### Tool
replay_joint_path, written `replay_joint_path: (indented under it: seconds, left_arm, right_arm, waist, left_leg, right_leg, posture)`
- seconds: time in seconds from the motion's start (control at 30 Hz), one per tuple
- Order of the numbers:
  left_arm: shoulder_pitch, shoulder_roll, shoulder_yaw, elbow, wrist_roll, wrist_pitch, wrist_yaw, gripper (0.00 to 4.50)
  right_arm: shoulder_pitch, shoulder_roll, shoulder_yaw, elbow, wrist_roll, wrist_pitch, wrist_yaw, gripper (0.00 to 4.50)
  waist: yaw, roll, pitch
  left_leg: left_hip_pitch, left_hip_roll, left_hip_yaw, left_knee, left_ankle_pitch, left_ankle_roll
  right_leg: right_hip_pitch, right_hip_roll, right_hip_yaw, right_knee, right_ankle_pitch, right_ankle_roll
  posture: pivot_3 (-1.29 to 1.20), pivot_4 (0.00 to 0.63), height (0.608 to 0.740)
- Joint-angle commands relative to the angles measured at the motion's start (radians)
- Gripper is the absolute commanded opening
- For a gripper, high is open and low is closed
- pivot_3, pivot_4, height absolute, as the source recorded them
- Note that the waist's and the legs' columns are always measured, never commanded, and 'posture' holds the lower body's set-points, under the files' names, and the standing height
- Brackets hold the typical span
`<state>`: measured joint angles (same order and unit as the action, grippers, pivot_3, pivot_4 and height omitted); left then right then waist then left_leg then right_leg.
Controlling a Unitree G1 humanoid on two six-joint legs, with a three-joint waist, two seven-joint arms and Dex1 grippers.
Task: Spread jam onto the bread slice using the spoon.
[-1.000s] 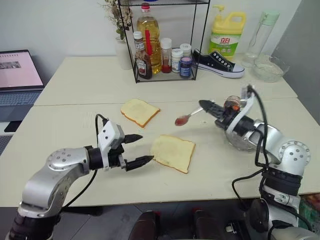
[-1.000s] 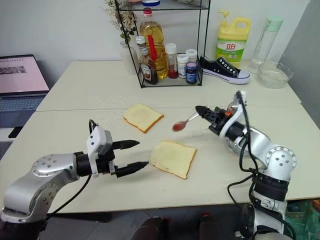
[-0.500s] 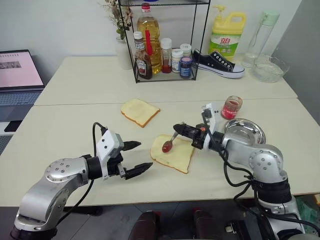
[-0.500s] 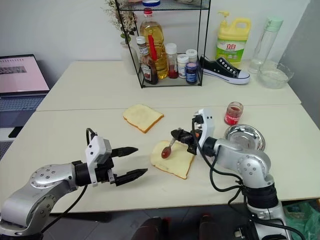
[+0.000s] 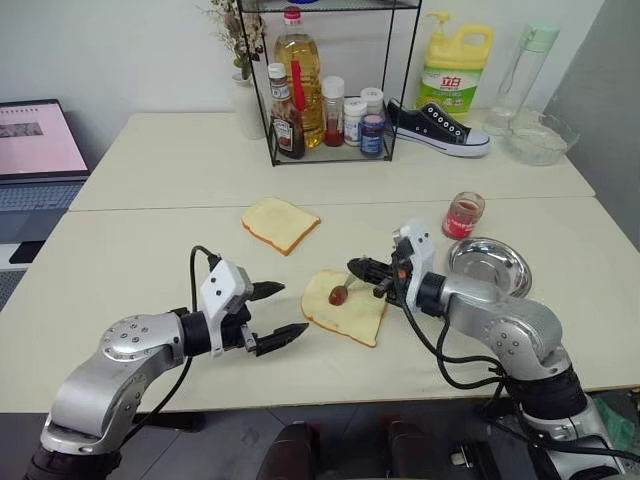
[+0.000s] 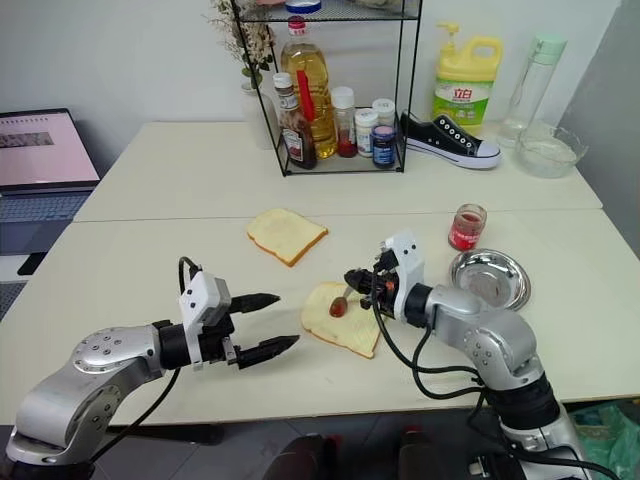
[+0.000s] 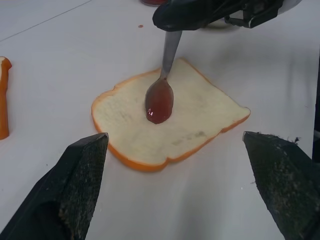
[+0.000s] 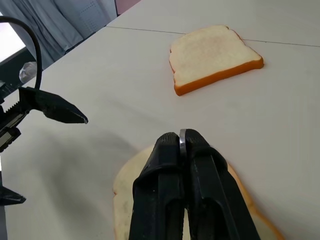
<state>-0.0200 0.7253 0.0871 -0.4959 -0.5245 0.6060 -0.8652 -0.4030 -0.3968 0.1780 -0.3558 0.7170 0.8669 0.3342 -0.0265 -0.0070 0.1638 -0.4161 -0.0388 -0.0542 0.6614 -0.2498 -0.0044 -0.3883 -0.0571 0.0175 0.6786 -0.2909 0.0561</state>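
The bread slice lies flat on the table in front of me, between my two grippers. My right gripper is shut on the spoon's handle and reaches over the slice from its right. The spoon slants down, and its bowl, loaded with red jam, rests on the slice's top. The jam jar stands farther right. My left gripper hovers open just left of the slice, holding nothing. In the right wrist view the shut fingers cover the spoon's bowl.
A smaller bread slice lies behind the first. A round steel dish sits by my right arm. At the back stand a wire rack of bottles, a black shoe, a yellow detergent bottle and a glass bowl. A laptop is at far left.
My right gripper carried the spoon down and to the left, from above the table near the dish onto the bread slice. The left gripper stayed nearly still and open.
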Motion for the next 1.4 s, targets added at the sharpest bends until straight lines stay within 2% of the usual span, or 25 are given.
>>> replay_joint_path:
  seconds: [0.03, 0.3, 0.5, 0.77, 1.0, 1.2, 1.4]
  left_arm:
    - [-0.027, 0.006, 0.002, 0.002, 0.000, -0.022, -0.006, 4.50]
    - [-0.042, 0.003, -0.013, 0.025, 0.004, -0.037, -0.012, 4.50]
    - [-0.048, 0.003, -0.014, 0.041, 0.007, -0.052, -0.019, 4.50]
    - [-0.048, 0.007, -0.009, 0.043, 0.007, -0.058, -0.020, 4.50]
    - [-0.052, 0.012, -0.006, 0.034, 0.004, -0.049, -0.018, 4.50]
    - [-0.049, 0.021, -0.002, 0.026, -0.001, -0.040, -0.021, 4.50]
    - [-0.067, 0.022, -0.012, 0.034, 0.001, -0.036, -0.026, 4.50]
  right_arm:
    - [0.026, -0.020, -0.035, -0.043, -0.011, 0.031, 0.000, 0.05]
    - [0.027, -0.060, -0.136, -0.097, 0.036, 0.104, 0.003, 0.05]
    - [-0.008, -0.071, -0.255, -0.101, 0.144, 0.193, -0.003, 0.05]
    - [-0.096, 0.112, -0.428, 0.036, 0.421, 0.324, -0.173, 0.05]
    - [-0.091, 0.204, -0.407, 0.184, 0.417, 0.317, -0.214, 0.05]
    - [-0.065, 0.222, -0.420, 0.273, 0.401, 0.304, -0.214, 0.05]
    - [-0.024, 0.195, -0.433, 0.311, 0.409, 0.326, -0.191, 0.05]
  waist:
    - [0.001, 0.000, 0.000]
    - [0.004, -0.001, 0.000]
    - [0.003, -0.001, 0.000]
    - [-0.001, -0.001, 0.000]
    - [-0.002, -0.001, 0.000]
    - [-0.002, -0.001, 0.000]
    - [-0.002, -0.001, 0.000]
  left_leg:
    - [0.000, 0.000, 0.000, 0.000, 0.000, 0.000]
    - [0.000, 0.000, -0.001, 0.000, 0.000, 0.000]
    - [0.000, -0.001, -0.001, 0.000, 0.000, 0.000]
    - [0.000, 0.000, -0.001, -0.001, 0.000, 0.000]
    - [0.000, -0.001, 0.000, -0.001, 0.000, 0.000]
    - [0.000, -0.001, 0.000, -0.001, 0.000, 0.000]
    - [0.000, 0.000, 0.000, -0.001, 0.000, 0.000]
  right_leg:
    - [0.000, 0.000, 0.000, 0.000, 0.000, 0.000]
    - [0.000, -0.001, 0.000, 0.000, 0.000, 0.000]
    - [0.001, -0.003, 0.000, 0.000, 0.000, 0.000]
    - [0.000, -0.003, 0.000, 0.000, 0.000, 0.000]
    - [0.000, 0.000, 0.000, 0.000, 0.000, 0.000]
    - [0.000, 0.000, 0.000, 0.000, 0.000, 0.000]
    - [0.000, 0.000, 0.000, 0.000, 0.000, 0.000]
  posture:
    - [0.00, 0.150, 0.740]
    - [0.00, 0.150, 0.740]
    - [0.00, 0.150, 0.740]
    - [0.00, 0.150, 0.740]
    - [0.00, 0.150, 0.740]
    - [0.00, 0.150, 0.740]
    - [0.00, 0.150, 0.740]
